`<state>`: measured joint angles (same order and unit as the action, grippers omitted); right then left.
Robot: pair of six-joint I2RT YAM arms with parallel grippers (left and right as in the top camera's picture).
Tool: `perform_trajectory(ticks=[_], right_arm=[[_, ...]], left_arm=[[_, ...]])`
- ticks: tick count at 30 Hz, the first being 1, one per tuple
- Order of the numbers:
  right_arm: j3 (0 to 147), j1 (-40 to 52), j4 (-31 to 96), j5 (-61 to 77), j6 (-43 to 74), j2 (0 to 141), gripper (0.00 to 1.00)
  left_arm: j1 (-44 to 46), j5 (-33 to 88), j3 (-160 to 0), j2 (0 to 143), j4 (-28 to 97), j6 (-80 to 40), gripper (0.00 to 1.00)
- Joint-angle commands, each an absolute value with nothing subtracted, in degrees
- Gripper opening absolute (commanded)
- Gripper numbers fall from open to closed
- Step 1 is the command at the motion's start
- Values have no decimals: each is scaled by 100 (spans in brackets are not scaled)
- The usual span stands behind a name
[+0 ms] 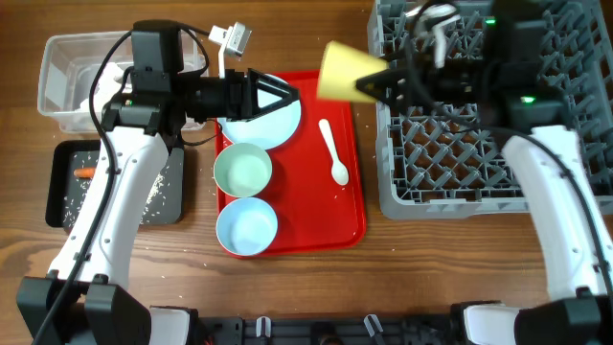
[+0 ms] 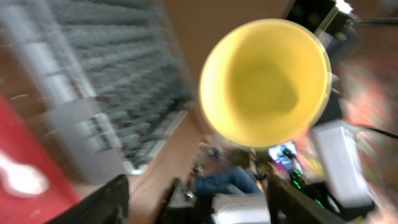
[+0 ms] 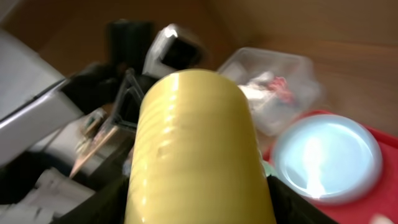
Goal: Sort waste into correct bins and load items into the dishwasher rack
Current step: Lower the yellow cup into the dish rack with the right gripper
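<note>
My right gripper (image 1: pixel 369 86) is shut on the yellow cup (image 1: pixel 347 70), holding it on its side in the air between the red tray and the grey dishwasher rack (image 1: pixel 498 187). The cup fills the right wrist view (image 3: pixel 196 149) and its open mouth faces the left wrist camera (image 2: pixel 264 81). My left gripper (image 1: pixel 287 94) is open and empty, pointing right over the light blue plate (image 1: pixel 273 125). A pale green bowl, a pale blue bowl (image 1: pixel 242 171) (image 1: pixel 247 227) and the white spoon (image 1: pixel 333 151) lie on the red tray. The clear tub (image 1: pixel 67 81) holds a white napkin. The black tray (image 1: pixel 67 196) holds an orange stick (image 1: pixel 84 172) and grains.
The red tray (image 1: pixel 350 225) lies in the middle of the wooden table. White grains are scattered on the black tray and beside it. My right wrist camera is over the rack's far edge. The plate and clear tub also show in the right wrist view (image 3: pixel 326 155) (image 3: pixel 277 93).
</note>
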<state>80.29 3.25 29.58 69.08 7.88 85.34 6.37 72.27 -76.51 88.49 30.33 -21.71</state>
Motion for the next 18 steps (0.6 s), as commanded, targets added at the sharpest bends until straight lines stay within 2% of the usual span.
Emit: perform_trajectory(ticks=[1, 4, 7, 11, 18], right_arm=[[8213, -196, 4222, 4466, 751, 7835, 45], [8842, -176, 6160, 1896, 744, 7682, 45], [8941, -174, 7531, 871, 773, 7780, 45], [8941, -174, 8252, 119, 1026, 8228, 46], [8873, -174, 8508, 91, 1063, 9699, 50]], left_arm=[[663, 5072, -7706, 8799, 3592, -2080, 72], [666, 3173, -7706, 8799, 4418, -1966, 73], [666, 1754, -7706, 8799, 4989, -1966, 73], [666, 1444, -7706, 8799, 5135, -1966, 74], [666, 1337, -7703, 8799, 5247, -1966, 75]])
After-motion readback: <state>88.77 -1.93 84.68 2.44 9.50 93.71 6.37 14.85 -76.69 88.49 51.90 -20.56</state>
